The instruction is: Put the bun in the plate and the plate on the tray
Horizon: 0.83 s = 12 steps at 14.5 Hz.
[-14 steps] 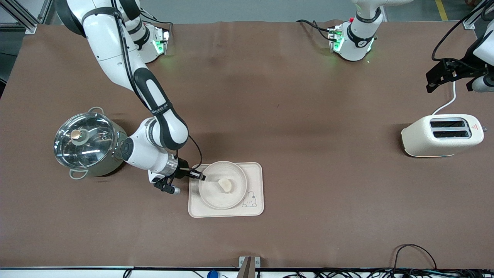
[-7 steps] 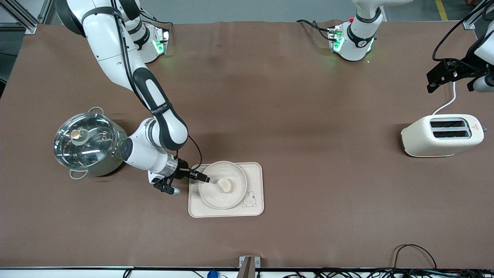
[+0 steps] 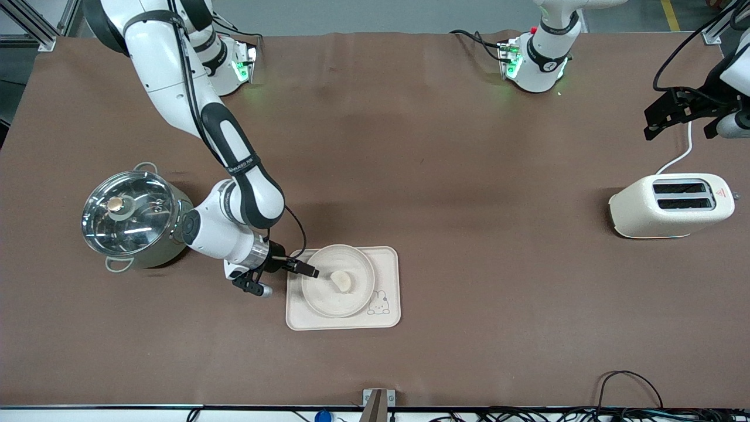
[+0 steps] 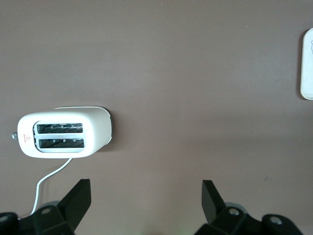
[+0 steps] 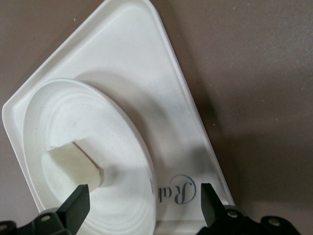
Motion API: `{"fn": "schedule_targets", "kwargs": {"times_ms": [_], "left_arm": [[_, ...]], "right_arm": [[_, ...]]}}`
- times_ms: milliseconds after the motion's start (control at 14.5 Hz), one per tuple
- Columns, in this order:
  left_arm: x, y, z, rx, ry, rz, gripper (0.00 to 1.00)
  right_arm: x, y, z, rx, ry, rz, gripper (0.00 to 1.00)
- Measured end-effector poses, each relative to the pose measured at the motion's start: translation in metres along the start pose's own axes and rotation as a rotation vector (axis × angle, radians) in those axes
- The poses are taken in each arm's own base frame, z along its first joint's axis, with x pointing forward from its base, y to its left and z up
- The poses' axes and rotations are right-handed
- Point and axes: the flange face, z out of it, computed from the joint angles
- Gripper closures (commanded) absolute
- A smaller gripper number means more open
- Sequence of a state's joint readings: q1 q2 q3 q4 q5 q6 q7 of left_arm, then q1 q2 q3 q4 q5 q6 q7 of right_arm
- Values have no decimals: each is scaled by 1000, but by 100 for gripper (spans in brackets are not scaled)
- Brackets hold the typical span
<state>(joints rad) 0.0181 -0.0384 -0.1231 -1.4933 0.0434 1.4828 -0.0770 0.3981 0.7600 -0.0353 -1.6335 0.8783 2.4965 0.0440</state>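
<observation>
Seen from the high front camera, the bun [image 3: 341,281] lies in the plate [image 3: 328,299], and the plate sits on the tray [image 3: 389,275] on the brown counter [image 3: 445,176]. The plate covers most of the tray, leaving the small bunny drawing uncovered at the corner nearer the camera. The right gripper [image 3: 309,271] reaches in from the right arm's end of the table and hangs at the plate's rim, its fingers spread and holding nothing. A lidded steel pot [image 3: 130,217] stands near that arm, toward the right arm's end of the table. A cream toaster [image 3: 671,206] sits well apart, toward the left arm's end, its white cord trailing away from it. The left gripper [image 3: 679,114] waits up in the air at that end of the counter, above the cord.

From the left wrist camera, the left gripper [image 4: 146,198] shows its two dark fingers set wide apart with only bare counter between them. The toaster [image 4: 63,132] with its two slots lies below, and a corner of the tray [image 4: 307,68] shows at the picture's edge.

From the right wrist camera, the right gripper [image 5: 142,200] is likewise wide open and empty. Its fingers frame the plate [image 5: 122,147], with the bun [image 5: 73,164] resting inside and the tray [image 5: 146,63] beneath, part of the script lettering showing beside the plate.
</observation>
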Motion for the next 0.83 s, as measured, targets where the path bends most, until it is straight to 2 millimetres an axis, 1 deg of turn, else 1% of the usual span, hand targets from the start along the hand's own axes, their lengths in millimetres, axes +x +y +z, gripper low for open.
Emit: {"fn": "schedule_targets", "kwargs": {"times_ms": [69,138,207,346,484,691,761,830], "left_arm": [[0,0,0,0,-1,0,0],[0,0,0,-1,-1,0,0],[0,0,0,-1,-1,0,0],[0,0,0,-1,-1,0,0],[0,0,0,-1,0,0,0],[0,2,0,-16,-2,2,0],[0,3,1,-20,-3,2,0],[0,3,1,-22,-3,2,0]], "right_arm": [[1,-2,-6,6,-11,1,0],[4,-5,-19,18,-17,2,0],[8,-9,-39,34,-16,3,0],[10,-14,-86,65,4,6,0],[1,-12,-136,81,27,6,0],[-17,7,-199,35,-25,-30,0],[-18,15,-221,-5,-51,-56,0],[-18,24,-248,-50,-69,-83,0]]}}
